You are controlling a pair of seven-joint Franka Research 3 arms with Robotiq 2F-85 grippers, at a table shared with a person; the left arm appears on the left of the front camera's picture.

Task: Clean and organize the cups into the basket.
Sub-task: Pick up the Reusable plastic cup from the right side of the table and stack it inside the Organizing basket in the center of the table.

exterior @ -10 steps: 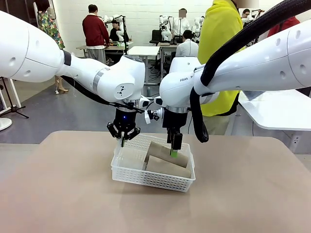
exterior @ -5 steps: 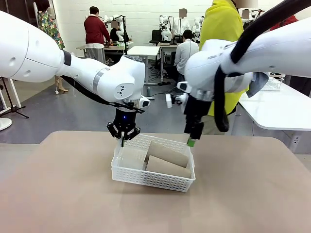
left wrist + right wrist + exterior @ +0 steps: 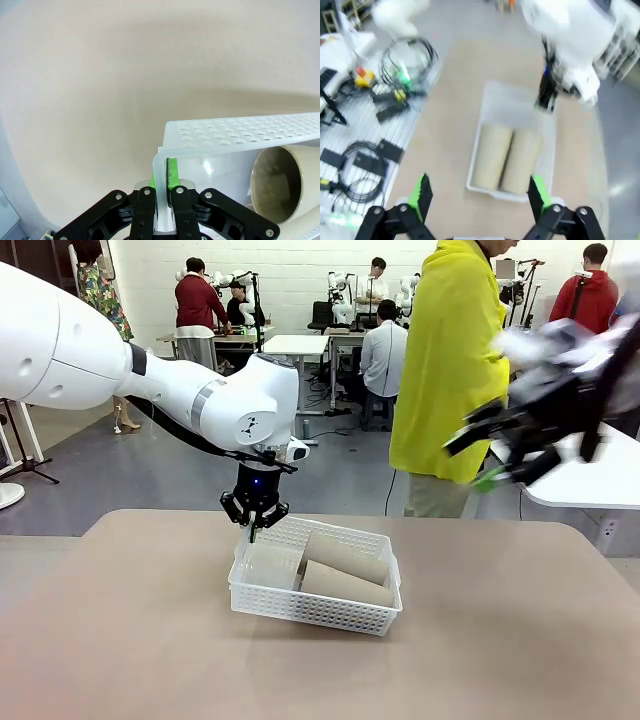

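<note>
Left wrist view catches the left gripper (image 3: 164,189), fingers (image 3: 174,176) clamped on the basket (image 3: 240,131) at its thin corner wall, probably a light, bendy hold, with two tan cups (image 3: 345,558) lying inside on the bench (image 3: 500,640), while the right gripper (image 3: 480,190) hangs wide open.

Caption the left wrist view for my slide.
Left gripper clamps the basket rim; a cup lies inside.
</note>
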